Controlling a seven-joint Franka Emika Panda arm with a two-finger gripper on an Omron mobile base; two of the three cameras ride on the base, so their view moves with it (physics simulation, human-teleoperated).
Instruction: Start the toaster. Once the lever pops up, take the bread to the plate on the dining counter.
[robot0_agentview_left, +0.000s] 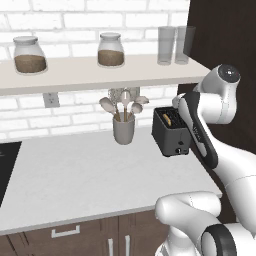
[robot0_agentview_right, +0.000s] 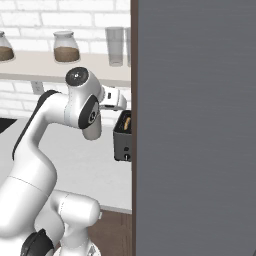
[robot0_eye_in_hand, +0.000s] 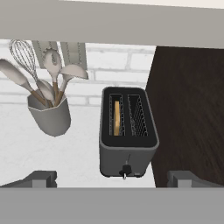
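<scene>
Looking first at the left base view, the toaster (robot0_agentview_left: 171, 132) stands at the far right corner of the tabletop (robot0_agentview_left: 90, 175), close to the dark wall panel (robot0_agentview_left: 225, 35). The utensil cup (robot0_agentview_left: 124, 129) is just beside it on the left, apart from it. A yellowish edge of the bread (robot0_agentview_left: 169, 118) shows in one slot. The white arm covers the right part of the toaster, so the tool itself is hidden behind the arm here.

In the right base view, a large grey panel (robot0_agentview_right: 195, 125) cuts off half of the picture. Only the left part of the toaster (robot0_agentview_right: 122, 140) is seen, with a small piece of bread (robot0_agentview_right: 127, 122) at its top. The hand reaches toward it, but its tips are hard to make out.

In the hand view, the tool (robot0_eye_in_hand: 111, 179) hangs above the toaster (robot0_eye_in_hand: 127, 131) with its two tips spread wide and nothing between them. I judge it is placed so to come down on the lever (robot0_eye_in_hand: 126, 169) at the front, which is small and dark. The bread (robot0_eye_in_hand: 116, 118) stands upright in the left slot, sunk deep, so only its top edge is visible. The plate and dining counter I cannot place.
</scene>
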